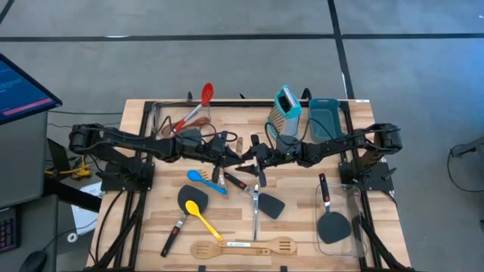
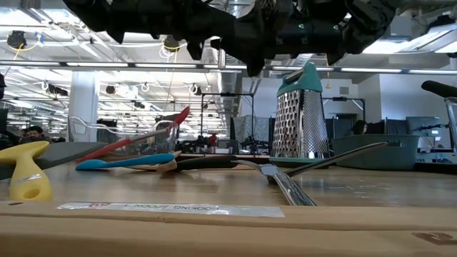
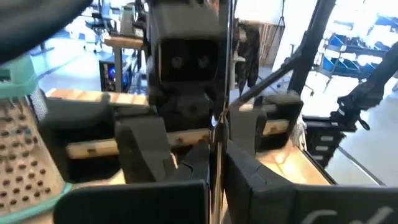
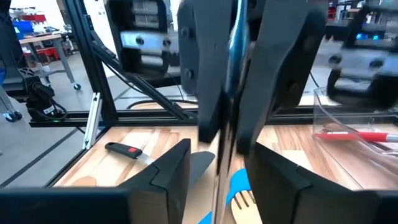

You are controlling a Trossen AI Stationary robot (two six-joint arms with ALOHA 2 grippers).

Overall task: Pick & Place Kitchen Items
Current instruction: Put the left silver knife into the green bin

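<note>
the thin metal utensil (image 3: 217, 93) stands upright between both hands above the middle of the desk (image 1: 302, 227). the left hand (image 3: 211, 168) is clamped shut on its lower part; the right hand (image 4: 225, 168) has its fingers around the same shaft, not visibly pinching. the risk, i judge: if the left lets go before the right bites, it slips down onto the spoons and spatulas below. a skewed squeeze could twist it loose. the grater (image 1: 286, 109) stands behind the right hand.

Overhead view looks straight down; low view, level, shares the grater (image 1: 286, 110).
</note>
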